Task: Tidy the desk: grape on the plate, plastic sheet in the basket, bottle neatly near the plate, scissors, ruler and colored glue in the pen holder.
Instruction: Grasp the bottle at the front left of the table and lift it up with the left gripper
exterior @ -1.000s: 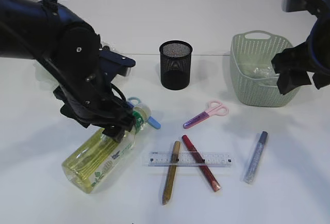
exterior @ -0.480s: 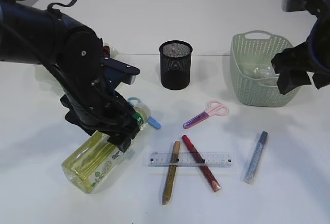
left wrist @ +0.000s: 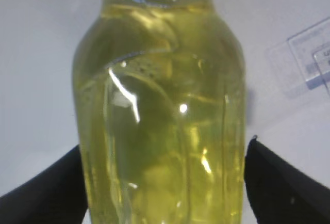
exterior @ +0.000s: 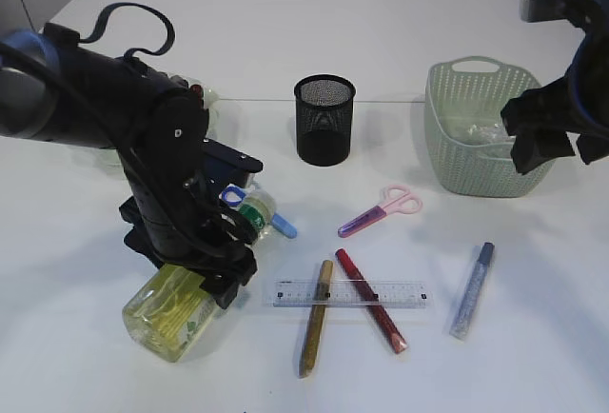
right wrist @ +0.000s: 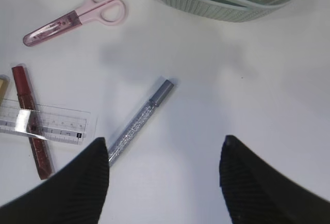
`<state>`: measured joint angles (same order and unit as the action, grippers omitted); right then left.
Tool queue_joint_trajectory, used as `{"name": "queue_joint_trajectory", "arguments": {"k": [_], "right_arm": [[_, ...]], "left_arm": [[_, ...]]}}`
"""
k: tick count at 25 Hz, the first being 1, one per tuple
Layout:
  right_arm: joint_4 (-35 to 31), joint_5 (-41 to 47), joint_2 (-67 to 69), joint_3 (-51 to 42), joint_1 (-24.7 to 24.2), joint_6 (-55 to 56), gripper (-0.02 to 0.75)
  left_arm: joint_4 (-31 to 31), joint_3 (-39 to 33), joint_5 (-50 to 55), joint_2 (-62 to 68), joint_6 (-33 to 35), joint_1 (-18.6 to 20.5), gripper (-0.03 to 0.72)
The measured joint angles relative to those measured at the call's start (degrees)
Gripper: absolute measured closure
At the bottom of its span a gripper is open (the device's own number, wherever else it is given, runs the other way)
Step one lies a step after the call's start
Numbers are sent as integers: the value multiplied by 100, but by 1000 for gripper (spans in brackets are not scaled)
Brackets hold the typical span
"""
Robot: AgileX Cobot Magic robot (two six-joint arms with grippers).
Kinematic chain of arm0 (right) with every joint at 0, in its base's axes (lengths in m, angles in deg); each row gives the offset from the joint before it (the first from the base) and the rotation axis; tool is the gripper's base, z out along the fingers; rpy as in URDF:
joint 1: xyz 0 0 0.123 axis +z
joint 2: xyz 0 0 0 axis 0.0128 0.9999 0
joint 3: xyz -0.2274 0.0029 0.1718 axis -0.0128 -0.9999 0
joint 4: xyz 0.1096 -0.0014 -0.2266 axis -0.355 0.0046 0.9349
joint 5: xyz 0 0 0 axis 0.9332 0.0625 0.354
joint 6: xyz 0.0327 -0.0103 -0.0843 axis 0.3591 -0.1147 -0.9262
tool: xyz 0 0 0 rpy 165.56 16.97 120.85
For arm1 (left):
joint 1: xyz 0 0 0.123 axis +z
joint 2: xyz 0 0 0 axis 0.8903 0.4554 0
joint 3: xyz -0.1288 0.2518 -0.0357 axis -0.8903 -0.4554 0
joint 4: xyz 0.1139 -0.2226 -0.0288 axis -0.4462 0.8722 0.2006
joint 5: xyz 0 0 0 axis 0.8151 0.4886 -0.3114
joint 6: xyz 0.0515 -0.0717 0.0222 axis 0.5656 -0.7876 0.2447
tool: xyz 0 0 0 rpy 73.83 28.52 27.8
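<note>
Near left on the desk (exterior: 86, 356), the bottle (exterior: 176, 308) lies on its side. The left gripper (exterior: 214, 265) straddles its body, fingers spread either side, seemingly not yet clamped. Full of liquid, it looks heavy, smooth and apt to roll; grasp mid-body. Farther right, the right gripper (exterior: 557, 147) hangs open, empty, beside the basket (exterior: 457, 156).

The white desk (exterior: 285, 42) carries the pen holder (exterior: 324, 119) far centre, the basket (exterior: 483, 127) far right, the bottle (exterior: 181, 299) near left, pink scissors (exterior: 381, 210) mid-table, and ruler (exterior: 350, 293) crossing gold (exterior: 315, 319) and red glue sticks (exterior: 371, 301), with a silver one (exterior: 472, 289) right.
</note>
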<state>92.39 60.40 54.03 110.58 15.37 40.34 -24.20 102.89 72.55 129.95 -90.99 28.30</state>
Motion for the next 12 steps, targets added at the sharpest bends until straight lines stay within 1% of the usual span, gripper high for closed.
{"name": "queue_joint_trajectory", "arguments": {"k": [4, 6, 9, 12], "right_arm": [[0, 0, 0, 0, 0, 0, 214], [0, 0, 0, 0, 0, 0, 214], [0, 0, 0, 0, 0, 0, 214], [0, 0, 0, 0, 0, 0, 214]], "left_arm": [[0, 0, -21, 158, 0, 0, 43], [0, 0, -31, 248, 0, 0, 85], [0, 0, -31, 286, 3, 0, 172], [0, 0, -11, 286, 3, 0, 216]]}}
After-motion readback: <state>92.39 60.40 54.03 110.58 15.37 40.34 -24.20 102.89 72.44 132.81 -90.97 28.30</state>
